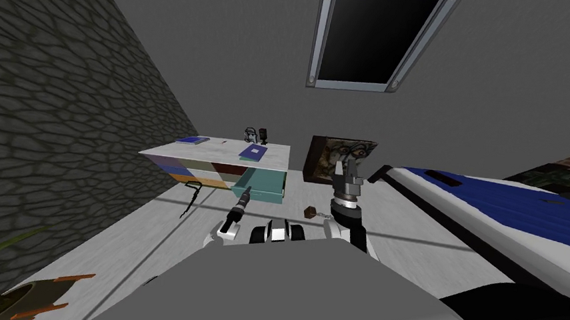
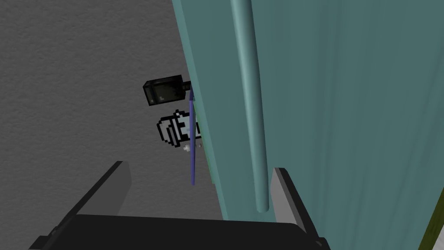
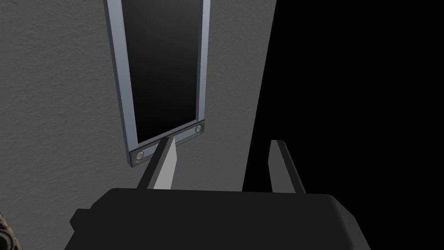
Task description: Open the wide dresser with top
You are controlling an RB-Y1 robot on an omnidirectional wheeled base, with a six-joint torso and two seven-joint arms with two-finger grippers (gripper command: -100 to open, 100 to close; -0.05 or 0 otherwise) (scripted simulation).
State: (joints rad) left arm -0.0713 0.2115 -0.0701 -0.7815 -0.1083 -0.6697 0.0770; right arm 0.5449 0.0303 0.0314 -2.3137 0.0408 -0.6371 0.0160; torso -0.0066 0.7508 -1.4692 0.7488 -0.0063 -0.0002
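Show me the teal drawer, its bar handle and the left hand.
teal drawer (image 2: 347,108), left wrist view, on its front panel.
bar handle (image 2: 249,108), left wrist view, halfway along the bar.
left hand (image 2: 199,167), left wrist view, midway between its fingertips.

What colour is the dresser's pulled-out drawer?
Teal: the drawer front and its bar handle match, best seen in the left wrist view.

L arm reaches fwd and low, forearm nearly straight. L gripper (image 1: 245,196) points ahead, fingers (image 2: 282,195) spread wide. R arm bent at elbow, wrist raised. R gripper (image 1: 346,166) points up, fingers (image 3: 166,167) apart.
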